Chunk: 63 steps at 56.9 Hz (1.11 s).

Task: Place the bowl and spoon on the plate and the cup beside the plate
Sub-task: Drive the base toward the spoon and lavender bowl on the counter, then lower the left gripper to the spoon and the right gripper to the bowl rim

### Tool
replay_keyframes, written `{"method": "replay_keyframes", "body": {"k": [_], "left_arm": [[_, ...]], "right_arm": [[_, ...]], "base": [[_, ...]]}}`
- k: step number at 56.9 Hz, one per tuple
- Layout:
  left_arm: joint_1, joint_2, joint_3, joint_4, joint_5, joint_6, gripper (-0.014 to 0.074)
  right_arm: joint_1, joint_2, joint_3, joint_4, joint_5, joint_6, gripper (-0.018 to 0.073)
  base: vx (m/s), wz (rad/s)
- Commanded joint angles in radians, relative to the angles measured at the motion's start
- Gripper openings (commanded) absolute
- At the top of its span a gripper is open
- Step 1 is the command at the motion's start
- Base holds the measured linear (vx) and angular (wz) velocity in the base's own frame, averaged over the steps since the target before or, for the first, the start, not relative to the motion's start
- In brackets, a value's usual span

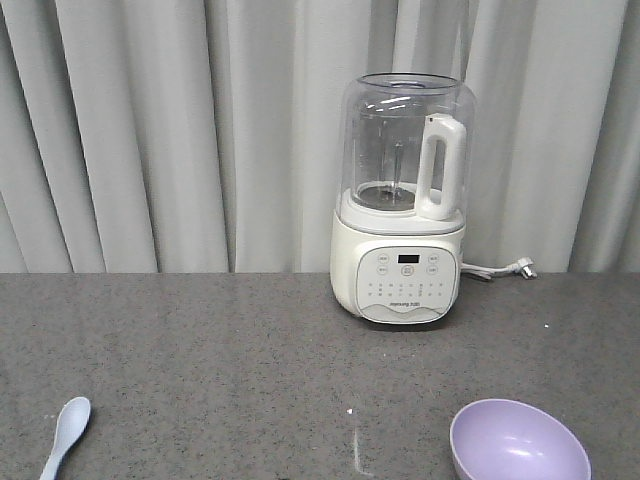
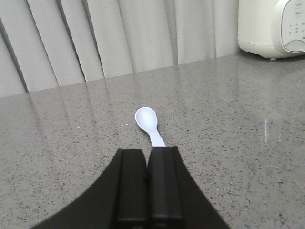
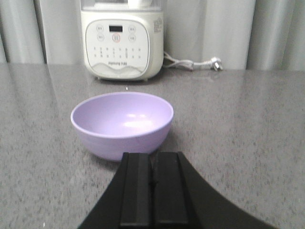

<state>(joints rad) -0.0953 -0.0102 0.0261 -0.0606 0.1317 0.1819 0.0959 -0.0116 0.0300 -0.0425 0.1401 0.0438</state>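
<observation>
The pale blue-white spoon lies on the grey counter at the front left. In the left wrist view the spoon lies just beyond my left gripper, whose jaws are shut with nothing between them; the handle's end is hidden behind the fingers. The lavender bowl stands upright at the front right. My right gripper is shut and empty, just short of the bowl. The plate and the cup are out of view.
A white blender with a clear jug stands at the back of the counter, and its cord and plug trail to the right. Grey curtains hang behind the counter's far edge.
</observation>
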Motion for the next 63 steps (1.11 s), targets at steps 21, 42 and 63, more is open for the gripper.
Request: {"method": "replay_keyframes", "body": {"k": [21,42,63], "left_arm": [[-0.001,0.165,-0.427,-0.009,-0.373,-0.066,-0.0006],[-0.001,0.787,-0.874,-0.010,-0.223,-0.123,-0.0006],[-0.001,0.869,-0.870,-0.009,-0.224,-0.124,0.0119]], "right_arm": [[-0.001,0.219,-0.513,-0.008,-0.161,-0.074,-0.0012],[-0.001,0.789,-0.847,-0.005,-0.234,-0.062,-0.0011],[-0.001,0.863,-0.847,-0.005,-0.228,-0.063,0.0167]], "base": [[0.00,0.00],[0.00,0.00],[0.00,0.00]]}}
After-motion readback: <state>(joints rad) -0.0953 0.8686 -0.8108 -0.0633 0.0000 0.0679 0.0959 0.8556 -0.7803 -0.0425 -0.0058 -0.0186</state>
